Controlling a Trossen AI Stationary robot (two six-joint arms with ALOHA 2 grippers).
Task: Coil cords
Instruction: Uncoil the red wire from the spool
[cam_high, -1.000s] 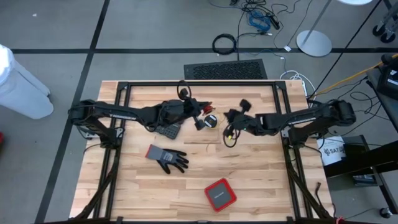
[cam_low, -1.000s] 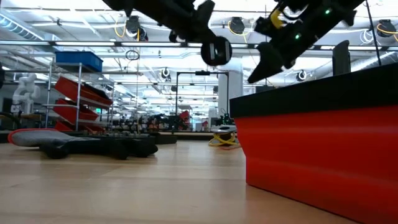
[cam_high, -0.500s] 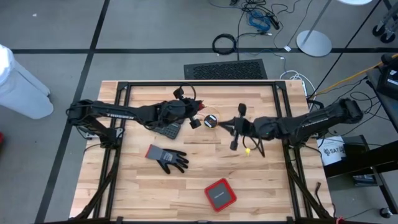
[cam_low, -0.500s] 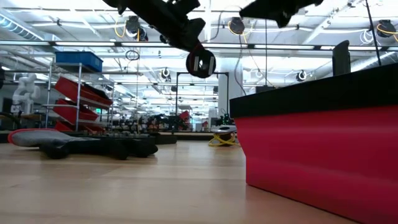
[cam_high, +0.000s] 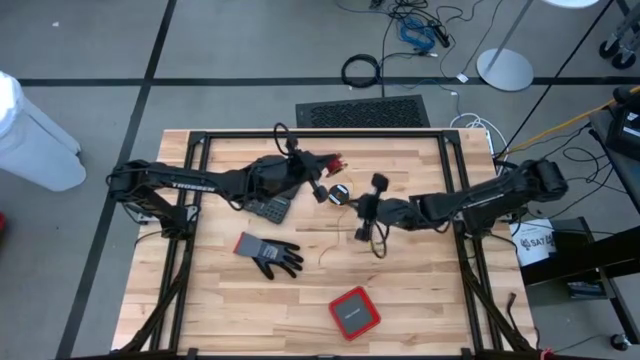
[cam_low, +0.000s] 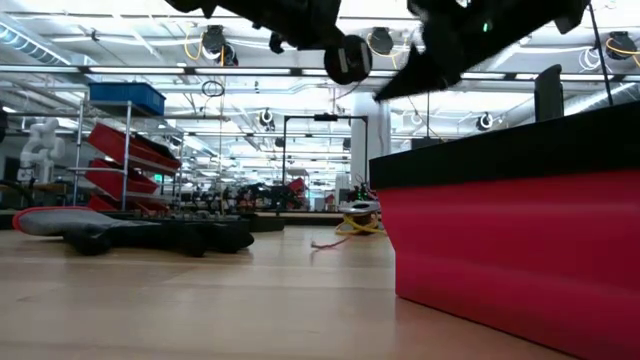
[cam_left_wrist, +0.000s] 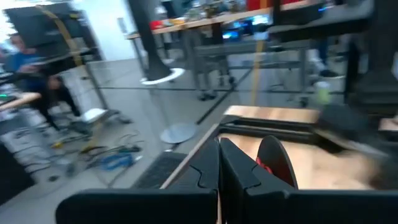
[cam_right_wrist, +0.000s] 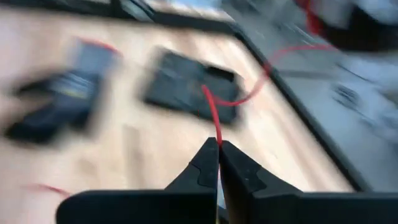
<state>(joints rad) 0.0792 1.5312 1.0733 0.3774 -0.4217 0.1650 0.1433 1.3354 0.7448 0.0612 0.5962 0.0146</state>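
A thin red cord (cam_right_wrist: 239, 99) runs from my right gripper (cam_right_wrist: 218, 144) toward my left gripper (cam_high: 328, 163). One loose red end (cam_low: 325, 243) lies on the table. Both grippers hang above the table's middle, a short way apart, and both are shut. My right gripper (cam_high: 360, 214) points toward the left arm and tips slightly down. Red shows at the tip of my left gripper (cam_left_wrist: 219, 155), and a dark round part (cam_high: 340, 192) sits right beside it. My left gripper has the red cord (cam_high: 331, 160) at its shut fingertips, held well above the table. The fingers point about level toward the table's right; which part of the cord they are on stays hidden. My right gripper pinches a single strand of the red cord (cam_right_wrist: 216, 132) between its two fingertips, slanting down from the table's right. The strand rises slack from the fingers, clear of the table.
A grey and black glove (cam_high: 270, 255) lies left of centre, toward the near edge. A flat black keypad-like block (cam_high: 268, 210) lies under the left arm. A red box (cam_high: 354, 312) stands near the front edge. Black frame rails (cam_high: 320, 134) run along the table's edges.
My right gripper shifted a little toward the near edge, tipping and rolling as it went. My left gripper dipped and rose again. A loose red cord end has dropped onto the table.
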